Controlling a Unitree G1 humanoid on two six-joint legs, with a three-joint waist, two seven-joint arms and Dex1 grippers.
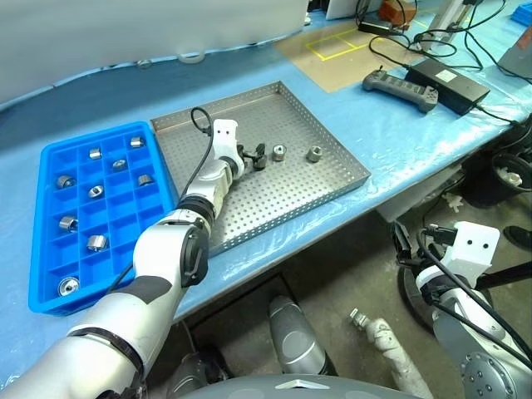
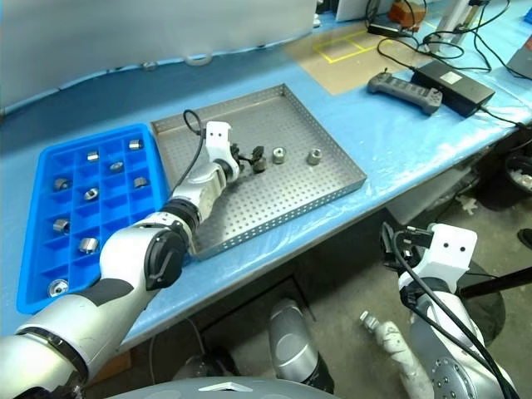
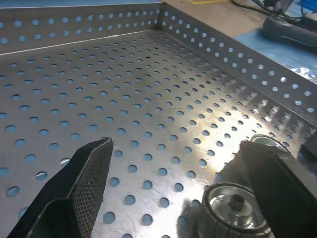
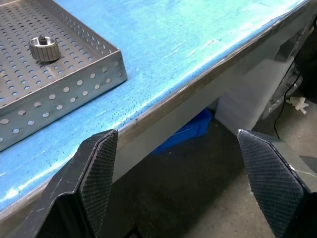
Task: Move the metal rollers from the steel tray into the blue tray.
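left gripper (image 1: pixel 253 155): spread, over steel tray (image 1: pixel 332 188), beside roller (image 3: pixel 233 208)
right gripper (image 4: pixel 183 183): spread, off table edge
blue tray (image 1: pixel 37 249): holds rollers

Both head views looked down from above across the desk (image 1: pixel 399 150). The left wrist camera sat close over the steel tray (image 3: pixel 148 99); the right wrist camera faced its corner (image 4: pixel 116 64).

blue tray (image 1: pixel 50 158) left of steel tray (image 1: pixel 332 137) (adjacent)
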